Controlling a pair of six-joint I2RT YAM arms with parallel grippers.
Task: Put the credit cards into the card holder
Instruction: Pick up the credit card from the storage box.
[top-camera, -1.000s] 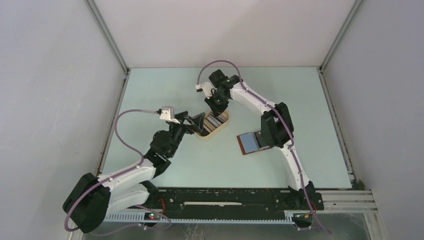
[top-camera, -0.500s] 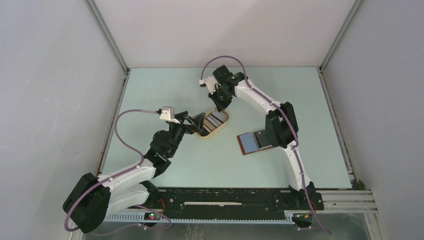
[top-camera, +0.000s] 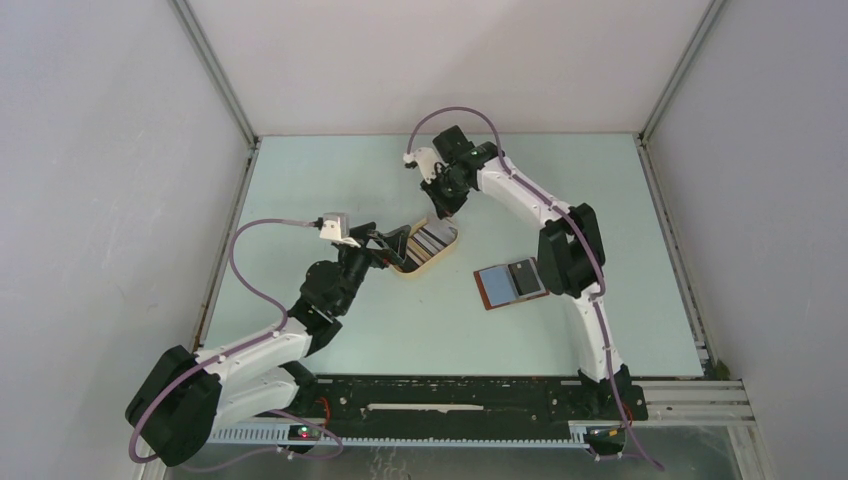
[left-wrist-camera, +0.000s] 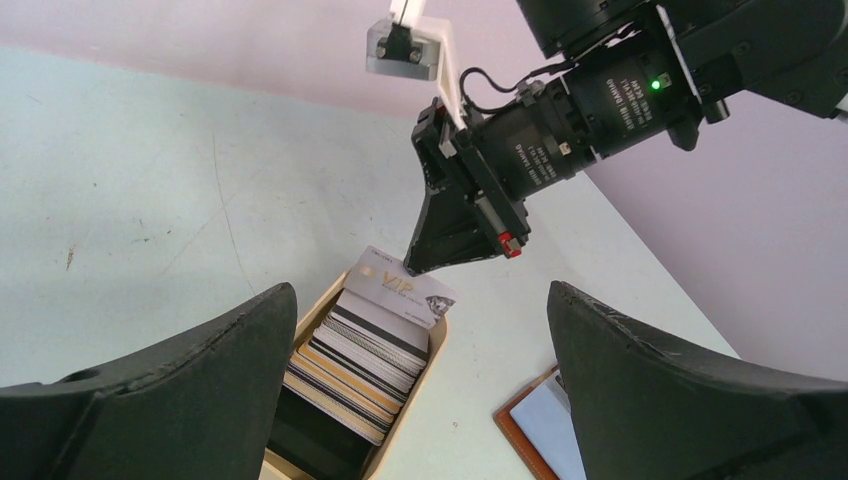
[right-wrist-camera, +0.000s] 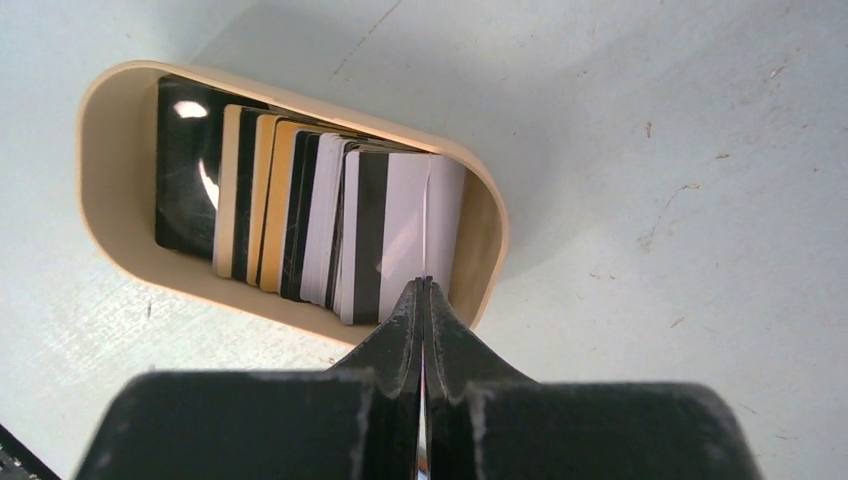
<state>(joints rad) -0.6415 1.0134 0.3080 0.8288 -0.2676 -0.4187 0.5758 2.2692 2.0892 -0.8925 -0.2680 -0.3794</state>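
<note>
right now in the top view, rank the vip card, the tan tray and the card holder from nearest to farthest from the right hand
1. VIP card: pinched in the right hand, above the tray's far end.
2. tan tray: directly under the hand, mid-table.
3. card holder: lying open, off to the right and closer to the arm bases.

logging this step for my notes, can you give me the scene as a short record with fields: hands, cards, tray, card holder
right hand: shut on a white VIP card, pinched by one edge
card position: tilted over the tan tray, at the end away from the left hand; contact with the stack cannot be told
tray contents: row of overlapping credit cards
left hand: open, holding nothing, at the tray's other end
card holder: lying open on the table, right of the tray, apart from it
</note>
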